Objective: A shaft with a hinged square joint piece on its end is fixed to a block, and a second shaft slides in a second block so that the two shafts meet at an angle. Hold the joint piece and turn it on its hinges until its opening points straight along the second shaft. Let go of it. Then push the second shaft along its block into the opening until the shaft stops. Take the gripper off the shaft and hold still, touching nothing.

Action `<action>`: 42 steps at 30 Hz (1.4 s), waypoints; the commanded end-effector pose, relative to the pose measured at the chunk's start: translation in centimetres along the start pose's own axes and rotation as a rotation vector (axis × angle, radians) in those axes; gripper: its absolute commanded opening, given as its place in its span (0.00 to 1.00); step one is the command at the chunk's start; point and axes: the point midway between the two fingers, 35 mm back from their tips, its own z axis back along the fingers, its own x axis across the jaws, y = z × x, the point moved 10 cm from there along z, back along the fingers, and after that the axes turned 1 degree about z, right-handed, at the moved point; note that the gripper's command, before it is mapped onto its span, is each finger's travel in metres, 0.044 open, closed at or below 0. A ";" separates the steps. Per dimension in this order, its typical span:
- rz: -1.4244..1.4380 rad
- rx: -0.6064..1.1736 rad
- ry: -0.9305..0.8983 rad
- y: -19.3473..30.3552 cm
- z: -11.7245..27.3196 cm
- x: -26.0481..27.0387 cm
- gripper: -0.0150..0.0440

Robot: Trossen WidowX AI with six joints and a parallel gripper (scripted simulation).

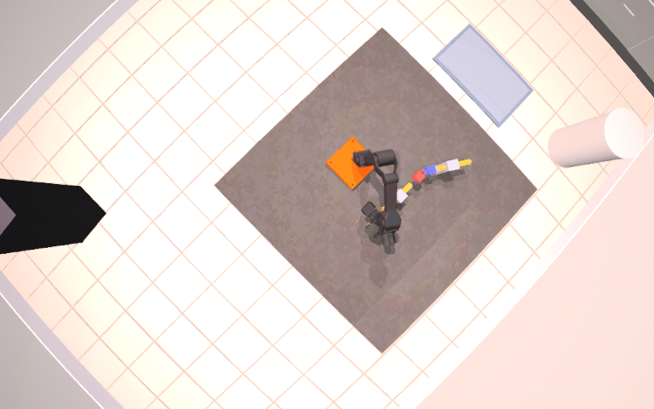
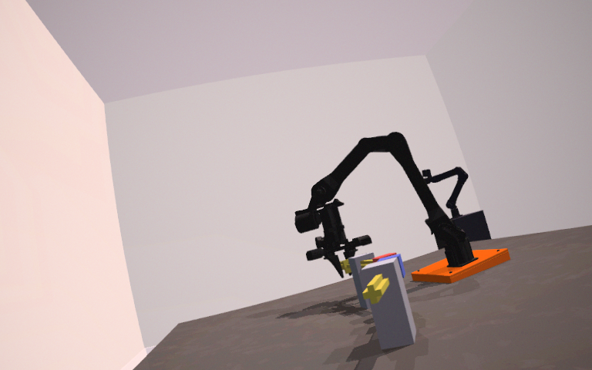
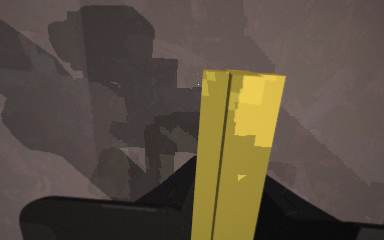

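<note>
The second shaft, yellow (image 1: pixel 407 188) (image 3: pixel 240 115), runs through its pale block (image 1: pixel 401 195) (image 2: pixel 359 285). My gripper (image 1: pixel 375 220) (image 2: pixel 344 270) (image 3: pixel 218 165) is shut on this shaft behind the block; the wrist view shows the shaft between the fingers. The shaft's front end stands out of the block toward the red joint part (image 1: pixel 418 175) (image 2: pixel 385 257), with a small gap between them. The red part is turned toward this shaft and hinged to the blue part (image 1: pixel 430 169) on the first shaft (image 1: pixel 440 167) (image 2: pixel 375 291). The first shaft's block (image 1: pixel 452 164) (image 2: pixel 389 303) stands upright.
The arm's orange base plate (image 1: pixel 343 164) (image 2: pixel 484 257) is beside the blocks. The forearm (image 1: pixel 390 195) passes over the area beside the second block. A blue-grey panel (image 1: pixel 482 74) and a white cylinder (image 1: pixel 583 140) lie beyond the dark table top (image 1: pixel 299 192).
</note>
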 end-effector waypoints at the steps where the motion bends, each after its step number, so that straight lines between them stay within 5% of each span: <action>1: -0.004 -0.006 -0.007 0.7 0.1 0.0 0.25; 42: -0.004 0.000 -0.009 6.6 0.0 0.1 0.25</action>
